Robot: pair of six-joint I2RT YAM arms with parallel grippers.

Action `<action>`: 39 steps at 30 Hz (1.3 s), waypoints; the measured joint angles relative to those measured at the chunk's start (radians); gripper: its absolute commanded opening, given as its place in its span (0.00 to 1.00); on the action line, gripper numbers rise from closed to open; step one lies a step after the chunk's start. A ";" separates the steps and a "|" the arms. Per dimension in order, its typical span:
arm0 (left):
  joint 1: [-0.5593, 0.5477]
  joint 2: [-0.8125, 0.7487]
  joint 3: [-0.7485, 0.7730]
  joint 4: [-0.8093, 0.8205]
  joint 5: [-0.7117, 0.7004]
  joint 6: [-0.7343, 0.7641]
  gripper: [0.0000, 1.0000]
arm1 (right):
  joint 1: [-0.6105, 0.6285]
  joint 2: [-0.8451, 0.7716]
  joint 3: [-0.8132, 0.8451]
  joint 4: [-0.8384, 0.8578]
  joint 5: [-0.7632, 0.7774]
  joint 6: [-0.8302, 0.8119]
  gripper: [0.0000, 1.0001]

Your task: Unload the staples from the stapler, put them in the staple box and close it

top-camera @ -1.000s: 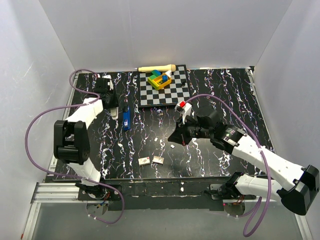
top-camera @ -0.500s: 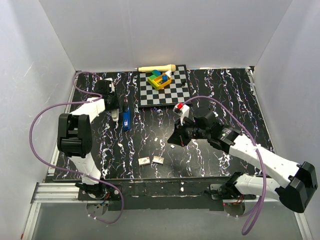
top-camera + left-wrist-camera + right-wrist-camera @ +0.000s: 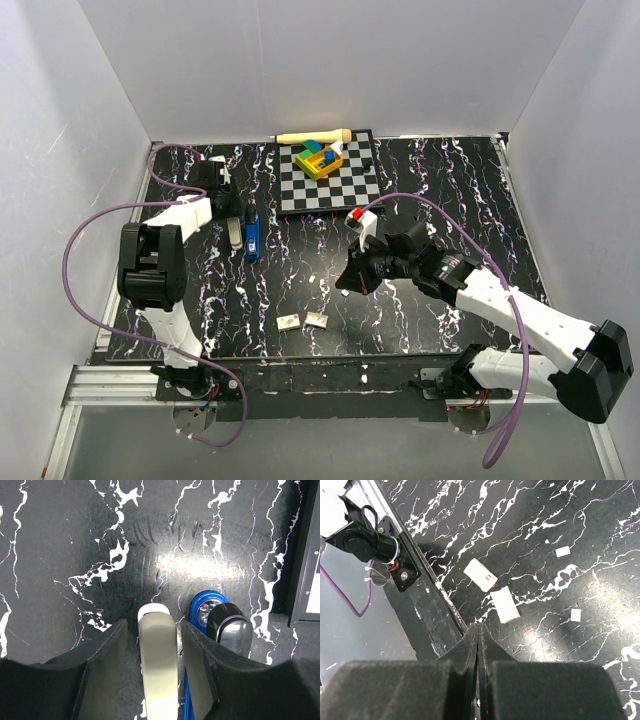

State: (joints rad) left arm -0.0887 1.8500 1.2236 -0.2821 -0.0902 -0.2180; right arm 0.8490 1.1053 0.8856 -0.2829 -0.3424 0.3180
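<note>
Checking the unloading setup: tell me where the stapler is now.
In the top view the stapler lies on the table's left half, just left of the checkerboard, alongside a pale strip that sits between the fingers of the left tool.

This is a robotics lab test cell. Plain white panels (image 3: 330, 60) box in a black marbled bench (image 3: 450, 190), and an aluminium rail (image 3: 100, 385) carries the arm bases (image 3: 195, 385) at 6 o'clock.

Blk/wht arms (image 3: 530, 318), purple cables (image 3: 66, 275)

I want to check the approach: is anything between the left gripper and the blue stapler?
No separate obstacle shows. But the open left gripper straddles a pale long piece, not the stapler, which lies just outside one finger.
</note>
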 measured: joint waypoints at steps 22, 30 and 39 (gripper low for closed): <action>0.000 -0.446 -0.080 -0.005 0.269 -0.020 0.98 | 0.000 0.074 0.076 -0.102 0.081 -0.029 0.50; -0.004 -0.641 -0.153 -0.033 0.373 -0.042 0.98 | 0.000 0.127 0.132 -0.193 0.164 -0.087 0.58; -0.099 -0.816 -0.251 -0.087 0.421 -0.044 0.98 | 0.000 0.279 0.207 -0.303 0.278 -0.153 0.61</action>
State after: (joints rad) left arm -0.1875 1.0336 0.9730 -0.3687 0.3305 -0.2623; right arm 0.8490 1.3842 1.0927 -0.5861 -0.0647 0.1654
